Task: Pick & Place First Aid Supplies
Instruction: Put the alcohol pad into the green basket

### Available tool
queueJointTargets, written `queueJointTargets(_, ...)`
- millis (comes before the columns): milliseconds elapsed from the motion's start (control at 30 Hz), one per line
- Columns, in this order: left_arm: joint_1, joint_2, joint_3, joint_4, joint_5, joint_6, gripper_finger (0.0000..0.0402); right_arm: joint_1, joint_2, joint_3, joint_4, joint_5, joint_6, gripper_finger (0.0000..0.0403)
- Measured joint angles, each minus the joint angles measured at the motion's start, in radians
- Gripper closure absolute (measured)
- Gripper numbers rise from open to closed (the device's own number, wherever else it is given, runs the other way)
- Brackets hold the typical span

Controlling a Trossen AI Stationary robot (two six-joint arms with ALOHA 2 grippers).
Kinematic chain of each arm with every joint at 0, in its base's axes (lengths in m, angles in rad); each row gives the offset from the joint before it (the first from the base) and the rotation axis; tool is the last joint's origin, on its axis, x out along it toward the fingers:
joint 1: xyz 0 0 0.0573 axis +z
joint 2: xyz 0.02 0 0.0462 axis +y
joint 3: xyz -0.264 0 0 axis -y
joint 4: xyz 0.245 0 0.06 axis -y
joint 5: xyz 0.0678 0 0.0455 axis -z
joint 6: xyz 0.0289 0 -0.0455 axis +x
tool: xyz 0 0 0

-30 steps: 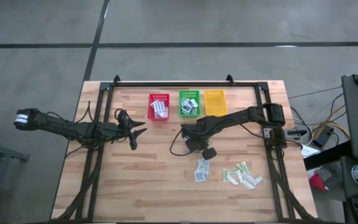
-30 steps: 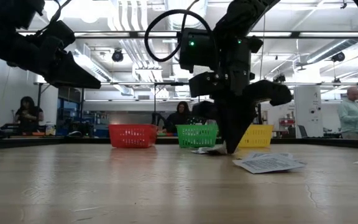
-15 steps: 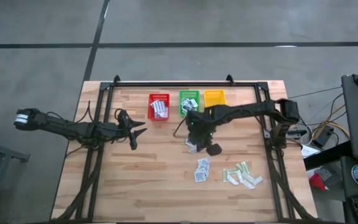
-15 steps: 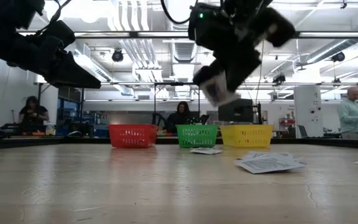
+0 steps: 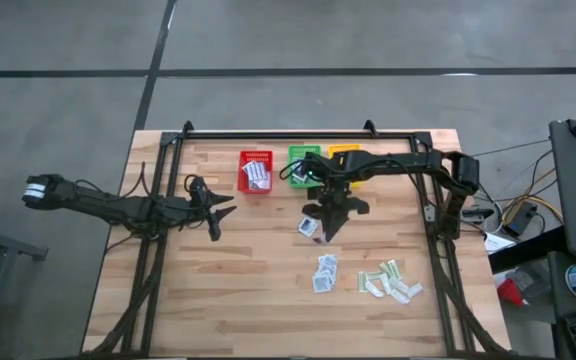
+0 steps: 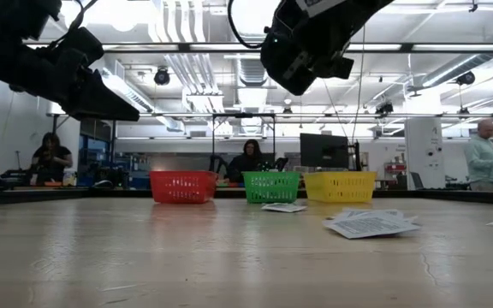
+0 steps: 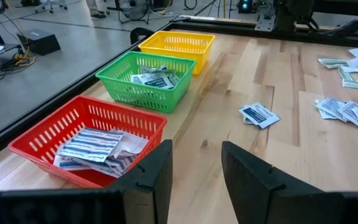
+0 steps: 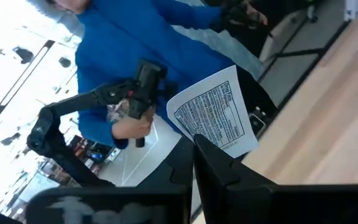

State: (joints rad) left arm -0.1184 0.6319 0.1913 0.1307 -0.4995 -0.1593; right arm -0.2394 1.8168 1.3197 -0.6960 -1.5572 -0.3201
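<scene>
My right gripper (image 5: 328, 232) hangs high over the table's middle, level and pointing toward the near edge. It is shut on a white first aid packet (image 8: 213, 115) with printed text. In the low view the right gripper (image 6: 302, 51) shows near the top. Another square white-blue packet (image 5: 309, 226) lies flat on the table below it. More square packets (image 5: 323, 272) and pale strips (image 5: 388, 280) lie toward the near right. My left gripper (image 5: 218, 208) waits open at the table's left, touching nothing. My right gripper pinches the packet's lower edge (image 8: 205, 142) between its two fingertips. The fingers lie level, pointing toward the table's near edge. The packet stands out past the fingertips, its printed face toward the wrist camera, lifted well clear of the table.
Red (image 7: 86, 143), green (image 7: 145, 78) and yellow (image 7: 178, 43) baskets stand in a row at the far edge. The red and green ones hold packets. A black frame (image 5: 278, 132) runs along the table's far edge and sides. A person in blue (image 8: 135, 37) stands beyond the near edge.
My right gripper has risen from the table with the packet, staying shut. It has tipped from pointing down to level and its arm has swung toward the far edge. The packet, on the table a second ago, is now lifted clear.
</scene>
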Motion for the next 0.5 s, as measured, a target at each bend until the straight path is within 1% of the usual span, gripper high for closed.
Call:
queueJointTargets(100, 0.000, 0.000, 0.000, 0.000, 0.000, 0.000, 0.0268, 0.001, 0.000, 0.000, 0.002, 0.009, 0.003, 0.0394)
queueJointTargets(133, 0.000, 0.000, 0.000, 0.000, 0.000, 0.000, 0.0268, 0.001, 0.000, 0.000, 0.004, 0.032, 0.005, 0.0394)
queueJointTargets(167, 0.000, 0.000, 0.000, 0.000, 0.000, 0.000, 0.0268, 0.002, 0.000, 0.000, 0.004, 0.079, 0.015, 0.0394)
queueJointTargets(200, 0.000, 0.000, 0.000, 0.000, 0.000, 0.000, 0.0268, 0.004, 0.000, 0.000, 0.004, 0.161, 0.041, 0.0394)
queueJointTargets(233, 0.000, 0.000, 0.000, 0.000, 0.000, 0.000, 0.0268, 0.006, 0.000, 0.000, 0.004, 0.275, 0.078, 0.0394)
queueJointTargets(300, 0.000, 0.000, 0.000, 0.000, 0.000, -0.001, 0.0268, 0.009, -0.002, 0.000, 0.001, 0.566, 0.149, 0.0394)
queueJointTargets(367, 0.000, 0.000, 0.000, 0.000, 0.000, -0.001, 0.0268, 0.010, -0.002, 0.000, -0.002, 0.849, 0.165, 0.0394)
queueJointTargets(400, 0.000, 0.000, 0.000, 0.000, 0.000, 0.000, 0.0268, 0.010, -0.002, 0.000, -0.002, 0.968, 0.158, 0.0394)
queueJointTargets(500, 0.000, 0.000, 0.000, 0.000, 0.000, -0.001, 0.0268, 0.009, -0.006, 0.012, -0.014, 1.248, 0.119, 0.0394)
